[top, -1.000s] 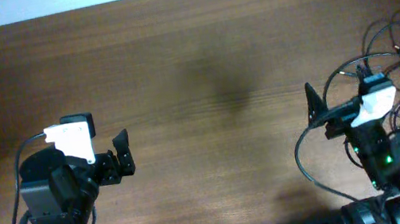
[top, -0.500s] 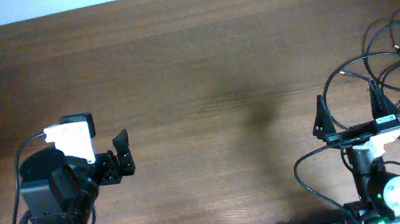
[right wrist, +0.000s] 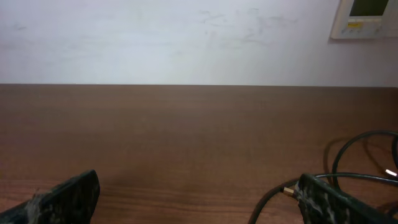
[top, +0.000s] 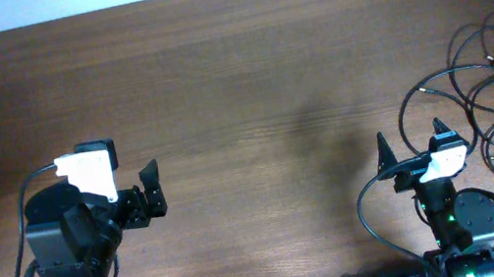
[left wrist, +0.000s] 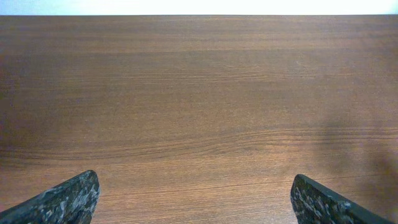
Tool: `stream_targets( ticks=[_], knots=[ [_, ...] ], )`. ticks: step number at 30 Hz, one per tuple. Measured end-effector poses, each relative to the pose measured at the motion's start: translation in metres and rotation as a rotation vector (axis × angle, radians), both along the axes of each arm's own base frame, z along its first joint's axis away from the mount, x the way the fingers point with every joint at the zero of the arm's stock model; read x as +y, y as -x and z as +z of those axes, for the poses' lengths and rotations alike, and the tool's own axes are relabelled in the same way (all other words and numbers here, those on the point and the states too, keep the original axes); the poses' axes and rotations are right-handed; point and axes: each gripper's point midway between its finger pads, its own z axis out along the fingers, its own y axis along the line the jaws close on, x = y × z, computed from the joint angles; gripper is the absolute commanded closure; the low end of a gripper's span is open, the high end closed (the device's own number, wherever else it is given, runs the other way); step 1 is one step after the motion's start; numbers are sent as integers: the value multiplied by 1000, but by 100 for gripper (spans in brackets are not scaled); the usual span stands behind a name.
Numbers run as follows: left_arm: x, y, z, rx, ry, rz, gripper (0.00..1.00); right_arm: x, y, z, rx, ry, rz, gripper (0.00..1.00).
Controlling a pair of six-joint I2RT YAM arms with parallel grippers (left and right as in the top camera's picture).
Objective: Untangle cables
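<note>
Fronting a bench with a loose tangle of cables at its right end.
Showing left jaws spread wide and empty, well apart from the tangle over bare wood; right jaws equally wide and empty, just beside the nearest loop. Probably light, limp and thin, so apt to slip from a shallow pinch and drag neighbouring loops along. Best taken on a free outer strand clear of the crossings, or just behind a plug end, likely stiffer and easier to pinch; worth lifting gently to let the loops fall apart.
</note>
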Motion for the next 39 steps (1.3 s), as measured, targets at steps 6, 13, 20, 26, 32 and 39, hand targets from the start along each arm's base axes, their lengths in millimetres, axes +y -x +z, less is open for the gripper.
stream_targets(
  ticks=[6, 13, 20, 26, 32, 39],
  knots=[
    [0, 0, 0, 0, 0, 0, 1, 0, 0, 0, 0, 0, 0, 2],
    [0, 0, 0, 0, 0, 0, 1, 0, 0, 0, 0, 0, 0, 2],
    [0, 0, 0, 0, 0, 0, 1, 0, 0, 0, 0, 0, 0, 2],
    [0, 0, 0, 0, 0, 0, 1, 0, 0, 0, 0, 0, 0, 1],
    [-2, -1, 1, -31, -1, -8, 1, 0, 0, 0, 0, 0, 0, 2],
    [-2, -5, -27, -272, 11, -9, 1, 0, 0, 0, 0, 1, 0, 2]
  ],
)
